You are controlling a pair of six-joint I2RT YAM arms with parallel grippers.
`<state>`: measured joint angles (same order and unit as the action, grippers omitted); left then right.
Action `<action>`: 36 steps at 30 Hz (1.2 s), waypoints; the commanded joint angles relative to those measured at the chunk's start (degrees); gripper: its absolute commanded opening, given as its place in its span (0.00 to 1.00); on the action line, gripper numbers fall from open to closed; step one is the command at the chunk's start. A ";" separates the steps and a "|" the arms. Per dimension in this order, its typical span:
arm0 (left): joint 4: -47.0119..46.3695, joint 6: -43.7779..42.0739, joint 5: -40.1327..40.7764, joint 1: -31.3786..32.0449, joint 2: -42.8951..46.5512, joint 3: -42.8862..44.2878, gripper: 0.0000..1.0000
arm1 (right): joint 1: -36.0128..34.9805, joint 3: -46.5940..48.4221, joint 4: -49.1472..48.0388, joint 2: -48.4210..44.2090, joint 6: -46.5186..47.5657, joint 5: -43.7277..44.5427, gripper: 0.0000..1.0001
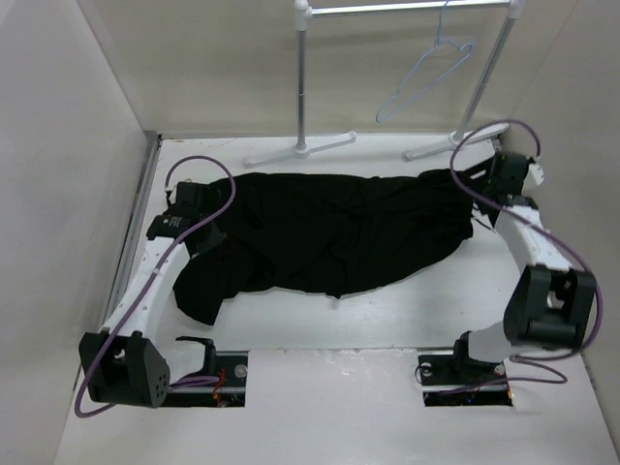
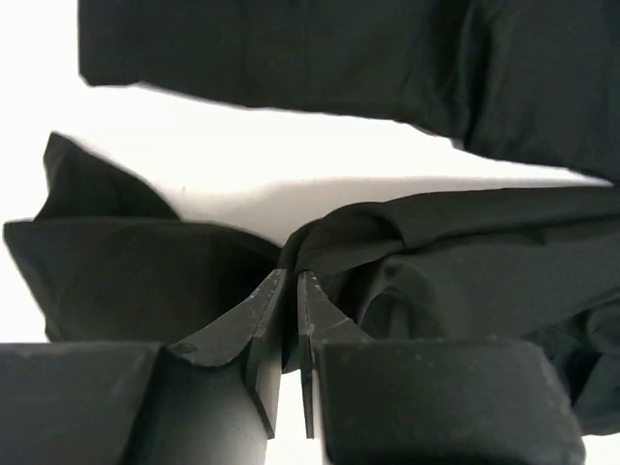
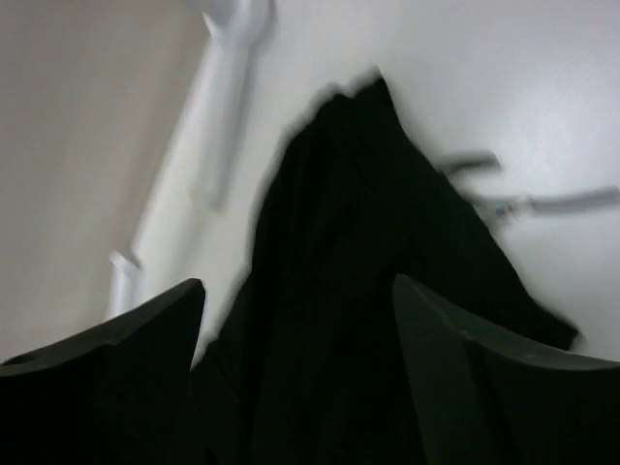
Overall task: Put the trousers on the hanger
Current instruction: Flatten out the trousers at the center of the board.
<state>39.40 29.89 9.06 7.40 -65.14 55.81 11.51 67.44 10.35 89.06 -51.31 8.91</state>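
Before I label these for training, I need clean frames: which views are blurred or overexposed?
Top external: sharp, evenly lit. Left wrist: sharp, but the table is blown out white around the trousers. Right wrist: blurred, the trousers' edges smeared.

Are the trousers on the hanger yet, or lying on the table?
Off: the trousers lie crumpled on the table; the hanger hangs bare from the rack.

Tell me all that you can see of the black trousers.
The trousers are black, soft, matte cloth, lying crumpled and wrinkled across the white table. The left gripper pinches a fold at their left end with jaws closed; the right gripper stands open at their right end. They do not touch the hanger.
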 commanded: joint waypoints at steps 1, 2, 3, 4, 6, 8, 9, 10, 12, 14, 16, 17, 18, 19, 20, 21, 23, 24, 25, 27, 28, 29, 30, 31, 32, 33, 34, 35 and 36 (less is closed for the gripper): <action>-5.63 -1.85 -0.11 -2.42 -4.09 -0.62 0.08 | -3.81 -13.43 3.10 -12.47 -0.01 5.68 0.78; -6.34 -1.77 1.91 -3.04 -6.64 0.51 0.11 | -4.60 -17.13 3.36 -15.11 -0.54 6.12 0.70; -7.22 -1.59 3.84 -3.22 -8.92 1.83 0.17 | -5.13 -20.56 3.88 -17.40 -1.16 6.30 0.60; -7.75 -1.41 5.95 -2.96 -10.86 2.98 0.27 | -5.22 -23.55 4.59 -19.34 -2.03 6.30 0.51; -7.32 -0.19 10.08 -1.91 -12.98 4.48 0.49 | -5.22 -28.31 5.82 -22.42 -3.27 5.95 0.43; -7.75 1.39 13.60 -2.43 -10.81 3.96 0.63 | -4.18 -30.87 5.73 -23.40 -2.75 4.81 0.51; -8.54 2.88 15.70 -3.48 -9.14 3.69 0.68 | -2.69 -31.40 5.65 -23.49 -1.96 4.11 0.59; -9.07 3.76 16.86 -5.66 -8.34 3.95 0.69 | -1.19 -31.75 4.95 -23.23 -1.52 3.32 0.67; -9.86 4.47 16.35 -8.93 -9.73 6.84 0.71 | 0.48 -30.97 3.37 -20.61 -0.20 -1.14 0.77; -11.70 4.21 12.41 -10.16 -14.89 10.09 0.73 | 1.28 -29.65 2.58 -17.44 0.51 -3.97 0.79; -13.02 4.21 6.00 -10.52 -21.83 13.52 0.73 | 1.98 -28.42 1.17 -14.19 0.33 -4.08 0.74; -13.81 4.30 3.36 -10.52 -25.35 14.84 0.72 | 2.42 -27.81 0.47 -12.52 0.25 -3.72 0.71; -14.26 4.56 1.85 -10.52 -28.69 15.98 0.72 | 2.86 -26.93 -0.06 -10.59 -0.10 -4.24 0.67; -14.87 4.65 1.49 -10.52 -31.59 16.86 0.72 | 2.95 -25.96 -0.59 -8.74 -0.28 -4.77 0.62; -15.48 4.74 1.66 -10.69 -34.49 17.48 0.71 | 2.95 -25.17 -1.20 -7.16 -0.37 -4.86 0.59; -16.01 5.26 1.58 -11.13 -36.87 17.92 0.69 | 2.86 -24.73 -2.08 -6.19 -0.54 -5.39 0.54; -17.07 6.40 0.70 -11.66 -40.39 18.72 0.65 | 2.69 -24.37 -4.62 -5.30 -0.28 -6.09 0.41; -17.86 6.67 0.70 -12.10 -42.15 19.24 0.63 | 2.69 -24.37 -4.98 -4.86 -0.37 -5.83 0.30; -18.56 7.02 0.87 -12.45 -43.74 19.77 0.61 | 2.69 -24.46 -4.81 -4.33 -0.63 -6.53 0.18; -19.79 7.99 1.05 -13.42 -46.73 21.44 0.55 | 3.30 -25.77 -1.50 -6.16 -2.64 -5.93 0.05; -20.15 8.43 1.13 -13.94 -48.05 22.58 0.53 | 4.17 -27.08 0.53 -8.79 -3.35 -4.70 0.03; -20.24 8.95 1.40 -14.47 -49.36 23.80 0.51 | 4.53 -28.23 1.94 -11.07 -3.62 -3.73 0.02; -20.24 9.05 1.75 -14.82 -50.77 25.47 0.50 | 4.71 -29.89 3.87 -14.58 -3.62 -2.59 0.01; -20.24 8.87 2.19 -15.18 -52.18 27.31 0.50 | 4.97 -31.48 6.24 -18.27 -3.88 -1.62 0.00; -20.32 8.61 2.71 -15.53 -53.58 29.33 0.49 | 5.15 -32.88 8.61 -21.52 -4.15 -0.57 0.00; -20.32 8.43 3.24 -15.97 -54.73 31.44 0.49 | 5.32 -34.12 10.72 -24.34 -4.24 0.14 0.00; -20.32 8.43 3.68 -16.49 -55.96 33.73 0.48 | 5.85 -35.09 12.48 -26.72 -4.24 0.67 0.00; -20.32 8.34 3.86 -17.02 -57.10 36.27 0.48 | 6.55 -36.05 14.24 -29.18 -4.24 1.28 0.00; -20.24 8.34 3.77 -17.37 -58.07 38.82 0.48 | 7.86 -36.85 15.48 -31.03 -4.15 2.07 0.00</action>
<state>19.38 37.50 11.60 -8.58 -121.03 89.36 17.30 32.75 18.92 62.19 -54.43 6.72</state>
